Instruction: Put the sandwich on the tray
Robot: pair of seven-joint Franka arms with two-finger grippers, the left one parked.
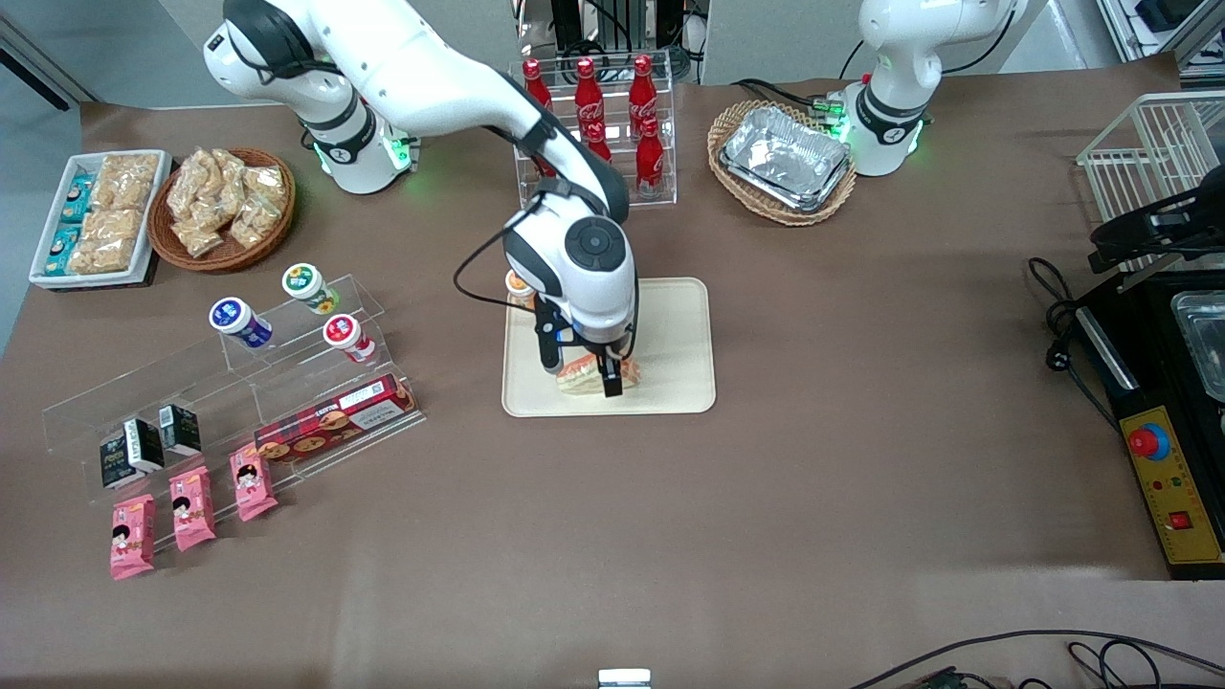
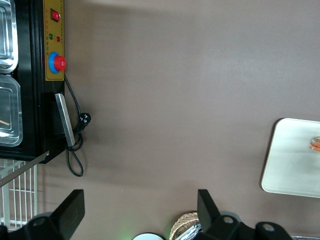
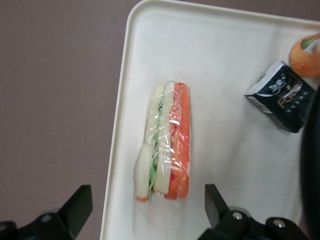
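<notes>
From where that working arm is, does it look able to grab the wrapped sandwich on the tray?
Probably yes. The tool hangs right above the sandwich, open, one finger to each side, with nothing between. The sandwich lies on the tray near its edge, apart from the small black carton.

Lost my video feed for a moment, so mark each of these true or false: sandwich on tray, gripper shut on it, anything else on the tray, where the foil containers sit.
1. The sandwich lies on the tray. True.
2. The gripper is clamped on the sandwich. False: its fingers are open, spread wider than the sandwich.
3. A small black carton also sits on the tray. True.
4. The foil containers sit on the tray. False: they are in a wicker basket.
</notes>
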